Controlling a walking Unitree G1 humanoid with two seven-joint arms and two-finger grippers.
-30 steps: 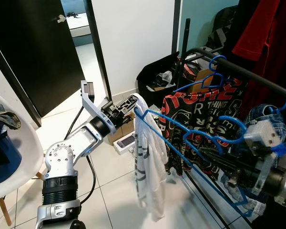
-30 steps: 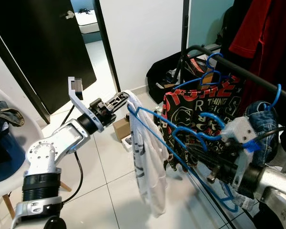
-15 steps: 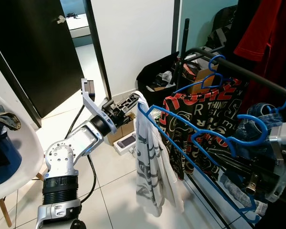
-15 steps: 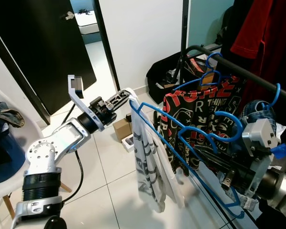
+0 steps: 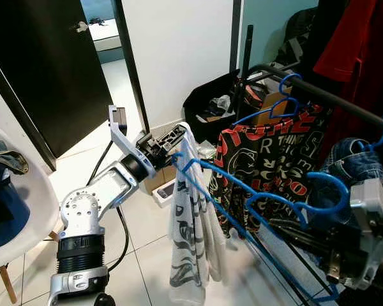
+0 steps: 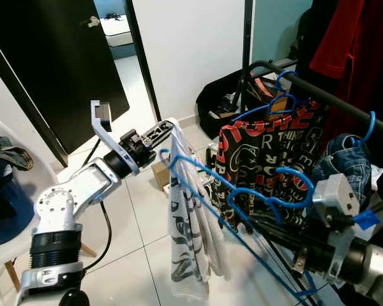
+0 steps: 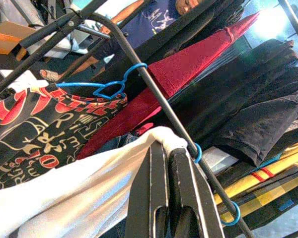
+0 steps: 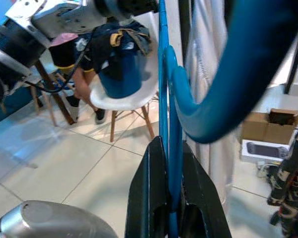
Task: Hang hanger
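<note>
A blue plastic hanger (image 5: pixel 255 197) and a white garment with black print (image 5: pixel 191 236) are in front of the black clothes rail (image 5: pixel 319 95). My right gripper (image 5: pixel 277 226) reaches in from the lower right, and in the right wrist view the gripper (image 8: pixel 170 144) is shut on the hanger's blue bar (image 8: pixel 168 89). The hanger's hook (image 5: pixel 329 188) is in the air below the rail, not on it. My left gripper (image 5: pixel 177 135) is raised at the garment's top, and in the left wrist view the gripper (image 7: pixel 166 151) is shut on the white cloth (image 7: pixel 89 193).
Other blue hangers (image 5: pixel 287 86), a black and red printed shirt (image 5: pixel 268 153) and a red garment (image 5: pixel 357 44) hang on the rail. A black bag (image 5: pixel 210 105) and boxes (image 5: pixel 166 188) lie on the floor. A white chair (image 5: pixel 19 217) stands at the left, near a black door (image 5: pixel 51 64).
My right gripper has shifted the blue hanger from where it was half a second ago. The white garment has swung left. The left arm has stayed put.
</note>
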